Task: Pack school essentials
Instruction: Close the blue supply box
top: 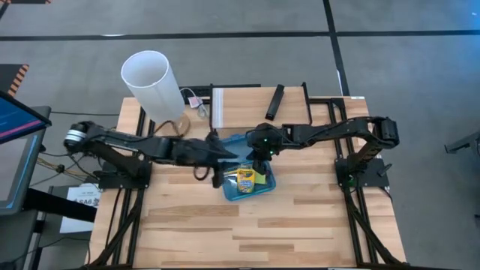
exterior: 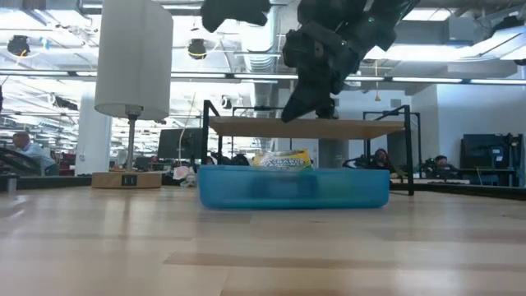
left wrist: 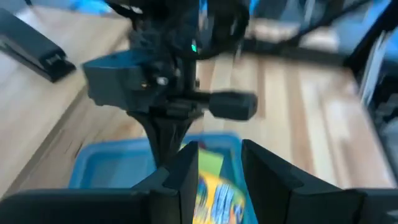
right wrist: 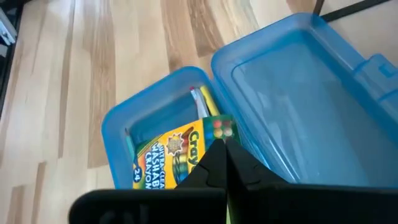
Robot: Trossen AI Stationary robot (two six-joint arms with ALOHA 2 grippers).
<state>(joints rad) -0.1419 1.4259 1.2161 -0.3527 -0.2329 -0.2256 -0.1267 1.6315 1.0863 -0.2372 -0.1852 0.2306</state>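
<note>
Nearest the low camera, bare worktop [exterior: 263,255] runs up to the blue case [exterior: 293,187], centre frame, with the crayon box [exterior: 283,160] showing above its wall. My right gripper [right wrist: 225,157] is clenched with nothing between its fingers, hanging directly over the crayon box [right wrist: 177,155]; I judge this closed tip is placed to press the box flat into the tray. One yellow and one white pen lie in the tray beyond the box. The case lid [right wrist: 305,99], upper right of the right wrist frame, stands folded open, presumably so packing can go on. My left gripper [left wrist: 219,168] is about a quarter spread and grips nothing, lower centre of its frame, above the case. The black bar [top: 275,100] and white cylinder [top: 154,84] lie toward the top of the high frame.
</note>
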